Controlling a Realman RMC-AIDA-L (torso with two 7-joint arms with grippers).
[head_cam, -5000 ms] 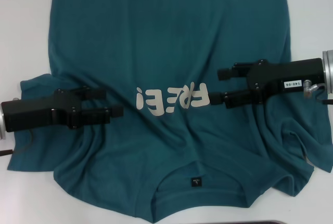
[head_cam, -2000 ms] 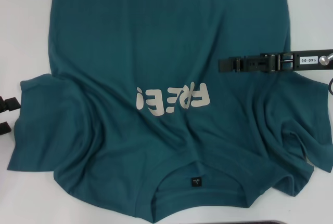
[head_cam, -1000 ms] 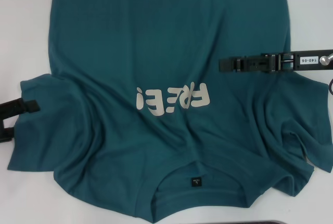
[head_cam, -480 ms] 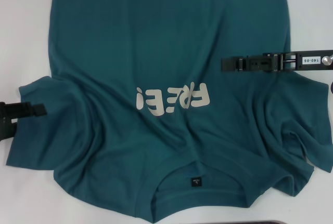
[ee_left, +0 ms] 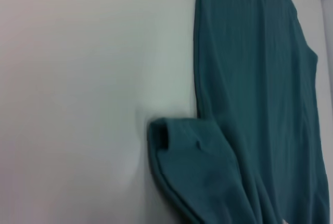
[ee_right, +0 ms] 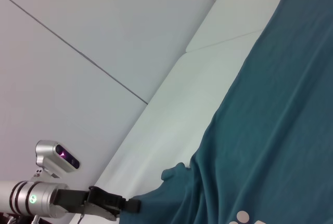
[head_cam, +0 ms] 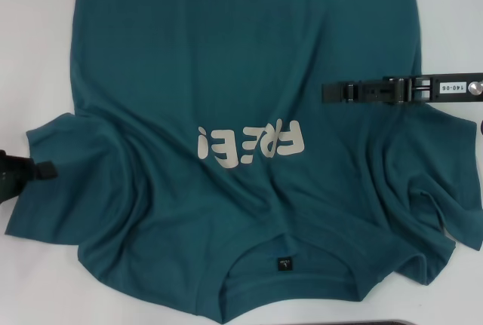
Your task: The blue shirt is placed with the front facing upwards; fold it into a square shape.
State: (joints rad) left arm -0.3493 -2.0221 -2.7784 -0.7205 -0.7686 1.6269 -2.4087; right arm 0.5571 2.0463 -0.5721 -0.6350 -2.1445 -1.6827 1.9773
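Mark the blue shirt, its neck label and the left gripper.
blue shirt (head_cam: pixel 241 61): head view, mid body cloth.
neck label (head_cam: pixel 284 264): head view, centre of black tag.
left gripper (head_cam: pixel 41 170): head view, fingertip at sleeve edge.

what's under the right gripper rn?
Under the right gripper lies the blue shirt, near its side edge above the "FREE!" print. The white table shows around the cloth; whatever is beneath the shirt there is covered.

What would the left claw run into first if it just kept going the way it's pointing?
Most likely the blue shirt. In the head view the left claw sits at the outer edge of the shirt's sleeve, pointing inward across the table. It looks level with the cloth, though its height is hard to judge.
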